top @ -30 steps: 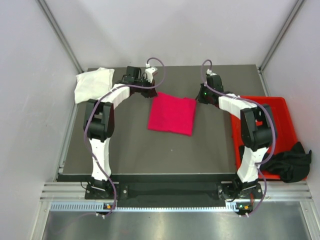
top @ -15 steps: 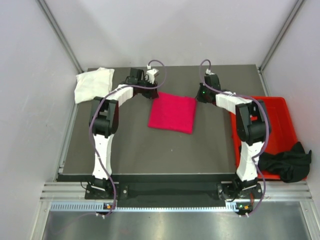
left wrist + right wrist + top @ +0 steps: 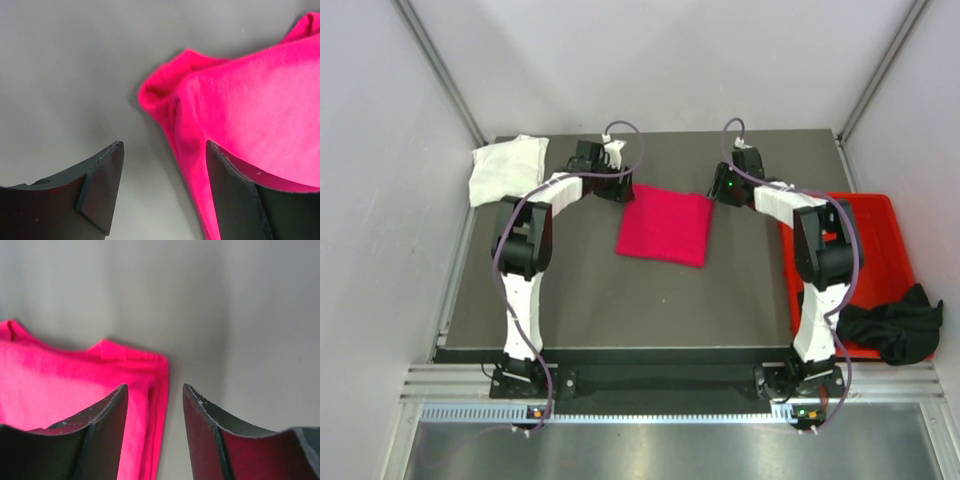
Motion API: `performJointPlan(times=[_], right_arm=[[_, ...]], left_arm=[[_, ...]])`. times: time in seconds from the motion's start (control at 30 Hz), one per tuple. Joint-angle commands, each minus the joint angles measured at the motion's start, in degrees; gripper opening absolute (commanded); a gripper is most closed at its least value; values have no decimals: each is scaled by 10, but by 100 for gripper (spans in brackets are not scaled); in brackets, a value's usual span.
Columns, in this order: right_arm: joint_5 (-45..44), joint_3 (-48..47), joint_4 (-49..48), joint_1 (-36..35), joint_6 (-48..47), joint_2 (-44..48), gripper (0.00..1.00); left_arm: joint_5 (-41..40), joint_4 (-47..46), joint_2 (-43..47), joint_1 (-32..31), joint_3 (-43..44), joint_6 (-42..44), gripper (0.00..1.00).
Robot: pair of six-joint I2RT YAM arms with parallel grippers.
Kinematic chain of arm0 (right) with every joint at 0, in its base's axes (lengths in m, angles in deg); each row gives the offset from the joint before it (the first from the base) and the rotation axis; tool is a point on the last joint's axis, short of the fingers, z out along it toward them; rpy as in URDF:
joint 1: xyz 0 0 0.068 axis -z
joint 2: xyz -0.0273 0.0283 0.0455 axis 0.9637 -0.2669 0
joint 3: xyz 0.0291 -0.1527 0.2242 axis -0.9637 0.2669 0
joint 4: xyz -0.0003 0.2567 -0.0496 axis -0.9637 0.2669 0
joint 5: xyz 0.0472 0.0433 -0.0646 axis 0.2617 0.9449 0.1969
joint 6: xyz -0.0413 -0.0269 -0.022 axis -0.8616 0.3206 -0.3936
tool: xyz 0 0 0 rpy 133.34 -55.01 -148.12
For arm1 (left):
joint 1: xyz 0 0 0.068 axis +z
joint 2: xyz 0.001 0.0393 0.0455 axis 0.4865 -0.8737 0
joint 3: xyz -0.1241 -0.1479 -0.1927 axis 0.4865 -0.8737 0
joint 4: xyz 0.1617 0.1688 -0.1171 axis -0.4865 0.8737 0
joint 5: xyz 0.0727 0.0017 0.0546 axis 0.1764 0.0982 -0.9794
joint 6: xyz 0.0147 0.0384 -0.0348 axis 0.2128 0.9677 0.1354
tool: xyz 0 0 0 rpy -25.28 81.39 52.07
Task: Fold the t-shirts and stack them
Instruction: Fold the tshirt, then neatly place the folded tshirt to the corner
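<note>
Left gripper [image 3: 164, 150] stands with its jaws spread, pinching nothing. We see it at the far left corner of the folded magenta t-shirt [image 3: 663, 230]; that corner lies on the table [image 3: 620, 300] just beyond the fingertips. Right gripper [image 3: 154, 390] is likewise spread and empty at the far right corner of the magenta t-shirt, whose folded edge runs under the gap. Well left of the magenta t-shirt we find the white t-shirt [image 3: 505, 168]. Well right of it, the black t-shirt [image 3: 895, 325] drapes over the red bin [image 3: 875, 240].
</note>
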Motion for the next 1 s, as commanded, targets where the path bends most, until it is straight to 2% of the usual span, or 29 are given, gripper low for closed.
performJointPlan(times=[0.0, 0.2, 0.3, 0.33, 0.4, 0.43, 0.47, 0.57, 0.73, 0.8, 0.97], right_arm=[[9, 27, -18, 1, -7, 81, 48], [19, 63, -15, 2, -11, 126, 50], [23, 78, -16, 2, -10, 144, 49], [22, 85, -18, 1, -9, 150, 50], [21, 96, -23, 2, -6, 167, 49], [20, 105, -27, 1, -4, 173, 49], [19, 109, -27, 2, -4, 185, 49], [14, 118, -27, 2, -4, 206, 49], [5, 143, -27, 6, -8, 238, 49], [4, 151, -27, 8, -9, 254, 49], [-17, 180, -20, 17, -22, 290, 49]], left_arm=[[9, -7, 39, -1, -36, -56, 71], [29, -15, 12, -10, -56, -95, 68], [43, -13, -17, -16, -46, -111, 59], [52, -9, -25, -16, -39, -123, 51], [64, -7, -45, -16, -34, -131, 44], [69, -15, -46, -16, -35, -141, 33], [78, -20, -51, -16, -36, -147, 27], [115, -36, -48, -16, -36, -168, 0], [142, -42, -20, 3, -31, -164, 0], [126, -35, -4, 16, -29, -153, 0], [66, 35, -16, 71, 56, -78, 0]])
